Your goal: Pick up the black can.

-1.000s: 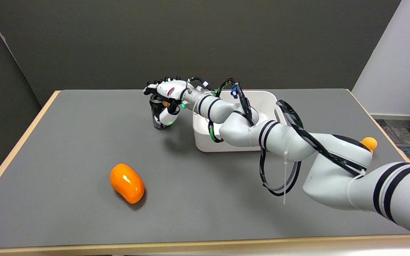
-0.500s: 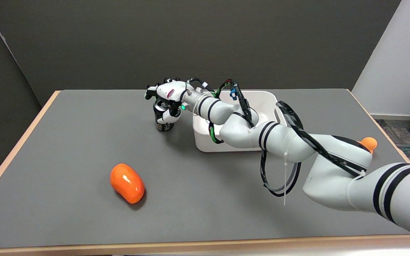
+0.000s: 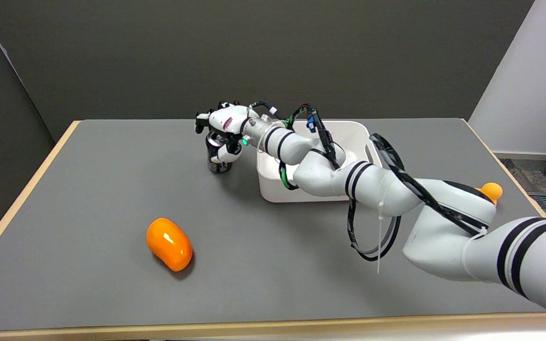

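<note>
Head view: right hand [image 3: 223,130] wraps the black can [image 3: 218,159] at eleven o'clock on the table [image 3: 88,199].
Fingers grasp it; still on the table, can upright, clear of the white bin [image 3: 349,137] at its three o'clock.

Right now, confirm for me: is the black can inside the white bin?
No. The black can stands upright on the grey table, just left of the white bin, with the right hand around it.

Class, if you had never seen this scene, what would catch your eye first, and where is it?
The white right arm sweeps in from the lower right, its robot hand gripping the black can beside the white bin. A glossy orange object lies alone at front left.
</note>
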